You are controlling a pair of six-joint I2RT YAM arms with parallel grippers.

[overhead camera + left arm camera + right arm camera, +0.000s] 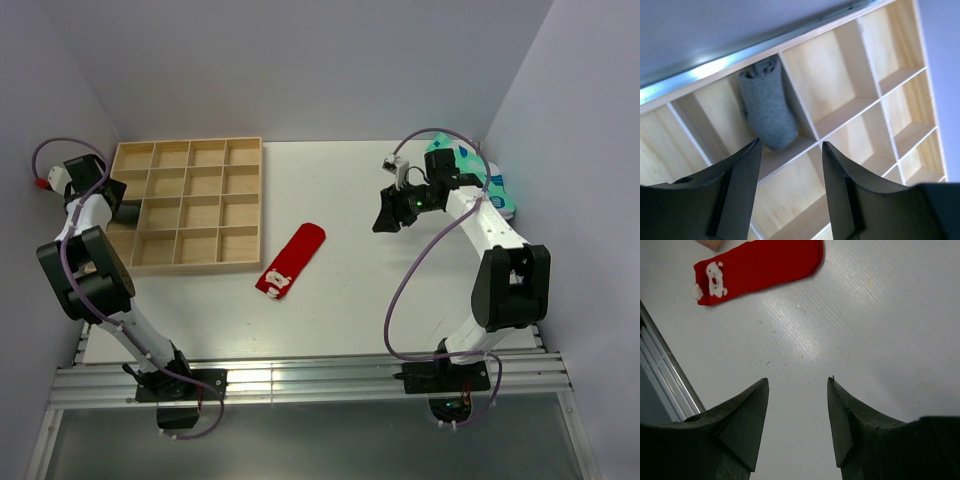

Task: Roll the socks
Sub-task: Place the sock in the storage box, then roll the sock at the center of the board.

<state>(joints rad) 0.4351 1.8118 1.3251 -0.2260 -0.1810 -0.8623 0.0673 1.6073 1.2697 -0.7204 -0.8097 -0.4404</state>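
The red sock (291,259) lies flat on the white table, its white-marked end toward the front; it also shows in the right wrist view (757,265). The dark grey sock (765,107) sits rolled in a compartment of the wooden tray (240,205), along the tray's edge. My left gripper (790,142) is open and empty, just above and in front of that roll; in the top view it (127,212) hovers over the tray's left column and partly hides the roll. My right gripper (386,219) is open and empty above bare table, right of the red sock, seen also in its wrist view (797,381).
The tray (850,112) has several empty compartments. Mint-green patterned socks (483,180) lie at the back right, behind the right arm. Grey walls close in on left, back and right. A metal rail (300,378) runs along the table's near edge.
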